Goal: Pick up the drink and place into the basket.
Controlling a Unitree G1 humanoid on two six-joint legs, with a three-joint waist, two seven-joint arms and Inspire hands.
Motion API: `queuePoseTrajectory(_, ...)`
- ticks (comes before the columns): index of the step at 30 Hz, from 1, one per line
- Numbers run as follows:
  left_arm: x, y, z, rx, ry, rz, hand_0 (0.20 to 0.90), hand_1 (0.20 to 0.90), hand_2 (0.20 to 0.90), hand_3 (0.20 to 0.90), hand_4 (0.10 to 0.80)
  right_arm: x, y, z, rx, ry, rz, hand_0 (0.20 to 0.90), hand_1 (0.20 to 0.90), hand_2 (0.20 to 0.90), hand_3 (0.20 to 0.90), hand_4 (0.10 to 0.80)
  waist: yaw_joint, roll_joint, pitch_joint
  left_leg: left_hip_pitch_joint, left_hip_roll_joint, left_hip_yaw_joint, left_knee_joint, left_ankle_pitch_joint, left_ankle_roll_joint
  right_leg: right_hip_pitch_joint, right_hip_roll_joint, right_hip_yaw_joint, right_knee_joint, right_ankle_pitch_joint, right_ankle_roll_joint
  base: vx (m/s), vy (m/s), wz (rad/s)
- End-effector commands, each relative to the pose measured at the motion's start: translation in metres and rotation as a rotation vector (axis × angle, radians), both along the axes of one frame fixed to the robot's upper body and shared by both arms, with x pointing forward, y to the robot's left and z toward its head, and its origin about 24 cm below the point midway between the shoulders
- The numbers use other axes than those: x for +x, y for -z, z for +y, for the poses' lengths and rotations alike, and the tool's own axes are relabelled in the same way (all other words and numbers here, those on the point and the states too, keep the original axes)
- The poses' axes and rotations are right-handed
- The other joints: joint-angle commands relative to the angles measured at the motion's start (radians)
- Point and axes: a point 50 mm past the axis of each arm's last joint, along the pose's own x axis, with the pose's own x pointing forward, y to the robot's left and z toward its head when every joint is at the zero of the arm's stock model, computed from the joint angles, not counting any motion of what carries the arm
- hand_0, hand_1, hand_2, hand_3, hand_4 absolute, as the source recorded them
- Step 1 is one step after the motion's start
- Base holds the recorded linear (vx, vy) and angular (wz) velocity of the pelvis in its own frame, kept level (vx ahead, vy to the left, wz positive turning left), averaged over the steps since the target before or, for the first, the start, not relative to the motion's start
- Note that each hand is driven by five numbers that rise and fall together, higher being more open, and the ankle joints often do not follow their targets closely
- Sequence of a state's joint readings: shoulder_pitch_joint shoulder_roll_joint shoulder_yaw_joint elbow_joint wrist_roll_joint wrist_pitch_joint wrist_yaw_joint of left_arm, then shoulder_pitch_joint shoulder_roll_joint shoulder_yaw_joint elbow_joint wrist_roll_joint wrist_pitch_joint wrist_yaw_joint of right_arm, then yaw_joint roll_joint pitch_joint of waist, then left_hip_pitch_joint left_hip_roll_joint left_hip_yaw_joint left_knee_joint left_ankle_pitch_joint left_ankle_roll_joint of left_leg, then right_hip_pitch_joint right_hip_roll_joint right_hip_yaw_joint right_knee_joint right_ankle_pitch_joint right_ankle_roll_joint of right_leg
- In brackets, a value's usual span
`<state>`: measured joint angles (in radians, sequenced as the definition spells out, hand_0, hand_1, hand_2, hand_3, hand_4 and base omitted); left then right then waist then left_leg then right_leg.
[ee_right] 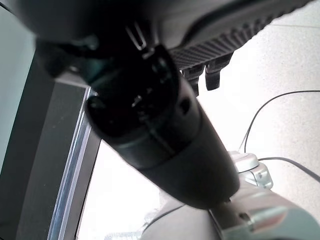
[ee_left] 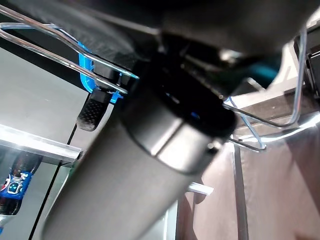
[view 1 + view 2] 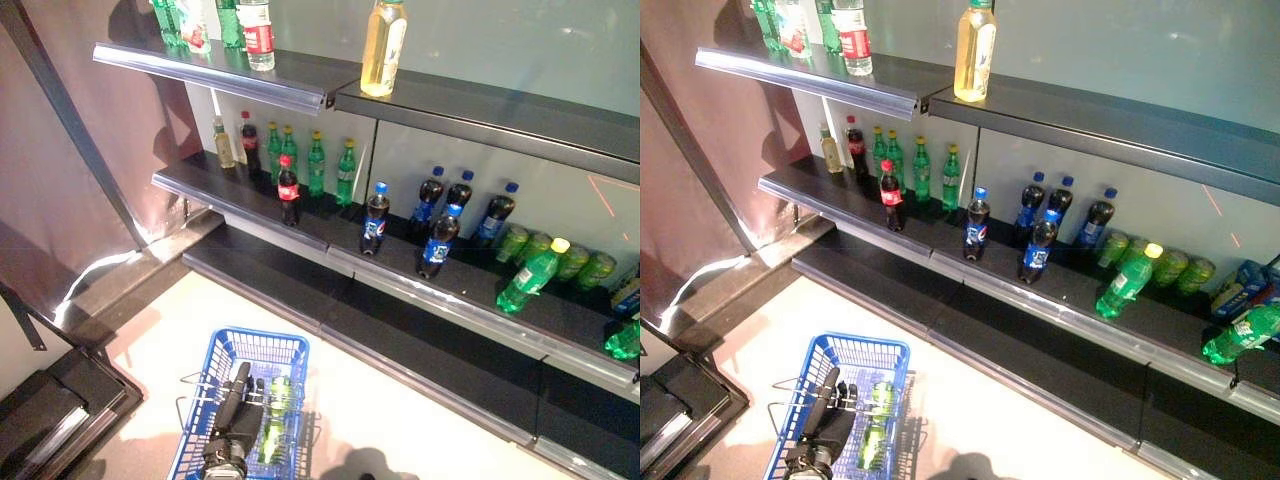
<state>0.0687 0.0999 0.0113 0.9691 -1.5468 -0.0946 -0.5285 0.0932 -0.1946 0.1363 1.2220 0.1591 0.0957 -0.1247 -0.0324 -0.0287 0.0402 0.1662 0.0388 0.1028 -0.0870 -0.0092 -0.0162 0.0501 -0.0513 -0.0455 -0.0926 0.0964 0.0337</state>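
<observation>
Blue basket [image 3: 215,372] holds a green bottle [image 3: 274,418] beside the left hand [image 3: 232,405], fingers' state unclear.

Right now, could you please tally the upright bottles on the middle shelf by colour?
Dark bottles with blue caps: 5
Dark bottles with red caps: 2
Green bottles: 6
Pale yellow bottle: 1
Total: 14

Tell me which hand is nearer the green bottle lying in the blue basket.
Left. The left hand is at the blue basket, right beside the green bottle lying inside. The right hand shows only in its own wrist view, over bare floor, away from the basket.
</observation>
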Motion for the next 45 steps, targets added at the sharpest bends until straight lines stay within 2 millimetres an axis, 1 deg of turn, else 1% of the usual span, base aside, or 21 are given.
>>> queuePoseTrajectory(1,0.078,-0.052,0.002,0.043,0.026,-0.400,0.300,0.300,0.300,0.200,0.100,0.001,0.000,-0.006,-0.013,-0.006,0.007,0.900,0.900,0.900,0.900,0.800,0.014,0.013,-0.031,-0.025,-0.048,-0.034,0.000,0.000,0.024,0.073,-0.020,-0.016,0.005,-0.018,0.029,0.000,0.000,0.00)
queuePoseTrajectory(6,0.075,-0.049,0.001,0.039,0.026,-0.396,0.300,0.300,0.300,0.200,0.100,-0.001,0.000,-0.007,-0.014,-0.004,0.013,0.900,0.900,0.900,0.900,0.800,0.018,0.013,-0.032,-0.024,-0.047,-0.040,0.000,-0.001,0.022,0.076,-0.019,-0.022,0.005,-0.020,0.028,0.000,0.000,0.00)
queuePoseTrajectory(10,0.071,-0.047,0.005,0.035,0.007,-0.398,0.300,0.300,0.300,0.200,0.100,-0.001,0.000,-0.007,-0.016,0.001,0.015,0.900,0.900,0.900,0.900,0.800,0.022,0.014,-0.031,-0.027,-0.045,-0.043,0.000,0.002,0.019,0.074,-0.017,-0.024,0.005,-0.018,0.028,0.000,0.000,0.00)
queuePoseTrajectory(24,0.072,-0.048,0.002,0.039,0.000,-0.396,0.300,0.300,0.300,0.200,0.100,0.000,0.000,-0.006,-0.016,-0.014,0.014,0.900,0.900,0.900,0.900,0.800,0.021,0.014,-0.026,-0.028,-0.049,-0.052,0.000,0.003,0.023,0.082,-0.014,-0.029,0.005,-0.025,0.023,0.000,0.000,0.00)
queuePoseTrajectory(32,0.072,-0.048,0.005,0.045,0.000,-0.394,0.300,0.300,0.300,0.200,0.100,-0.002,0.000,-0.004,-0.014,-0.031,0.020,0.900,0.900,0.900,0.900,0.800,0.022,0.014,-0.024,-0.025,-0.045,-0.055,0.000,0.003,0.021,0.088,-0.013,-0.035,0.006,-0.029,0.021,0.036,-0.015,0.01)
queuePoseTrajectory(39,0.070,-0.048,0.006,0.054,-0.013,-0.387,0.300,0.300,0.300,0.200,0.100,-0.003,0.001,-0.004,-0.019,-0.043,0.025,0.900,0.900,0.900,0.900,0.800,0.023,0.011,-0.015,-0.015,-0.041,-0.061,0.000,0.008,0.022,0.086,0.001,-0.029,0.032,-0.047,0.010,0.049,-0.056,0.01)
queuePoseTrajectory(41,0.070,-0.048,0.008,0.060,-0.031,-0.393,0.300,0.300,0.300,0.200,0.100,-0.002,0.001,-0.004,-0.017,-0.059,0.023,0.900,0.900,0.900,0.900,0.800,0.025,0.003,-0.005,-0.018,-0.039,-0.060,0.038,0.002,0.018,0.081,0.005,-0.021,0.051,-0.055,0.001,0.046,-0.125,0.00)
queuePoseTrajectory(42,0.071,-0.050,0.011,0.061,-0.053,-0.408,0.300,0.300,0.300,0.200,0.100,0.002,0.000,-0.003,-0.010,-0.066,0.018,0.900,0.900,0.900,0.900,0.800,0.026,-0.013,0.010,-0.047,-0.038,-0.053,0.123,-0.025,0.014,0.073,0.004,-0.020,0.070,-0.059,-0.008,0.022,-0.128,0.00)
queuePoseTrajectory(43,0.072,-0.051,0.011,0.061,-0.059,-0.414,0.300,0.300,0.300,0.200,0.100,0.003,0.000,-0.003,-0.007,-0.066,0.015,0.900,0.900,0.900,0.900,0.800,0.026,-0.017,0.013,-0.057,-0.038,-0.050,0.149,-0.035,0.014,0.069,0.003,-0.021,0.076,-0.061,-0.010,0.007,-0.151,0.01)
queuePoseTrajectory(44,0.074,-0.054,0.012,0.062,-0.074,-0.430,0.300,0.300,0.300,0.200,0.100,0.005,0.000,-0.003,0.000,-0.067,0.006,0.900,0.900,0.900,0.900,0.800,0.028,-0.028,0.028,-0.090,-0.035,-0.049,0.220,-0.039,0.012,0.061,0.003,-0.025,0.093,-0.064,-0.019,-0.030,-0.172,0.01)
queuePoseTrajectory(45,0.077,-0.057,0.013,0.060,-0.095,-0.452,0.300,0.300,0.300,0.200,0.100,0.010,-0.001,-0.004,0.003,-0.076,-0.010,0.900,0.900,0.900,0.900,0.800,0.035,-0.047,0.059,-0.172,-0.028,-0.060,0.401,0.019,0.003,0.051,0.010,-0.025,0.113,-0.069,-0.043,-0.040,-0.187,0.01)
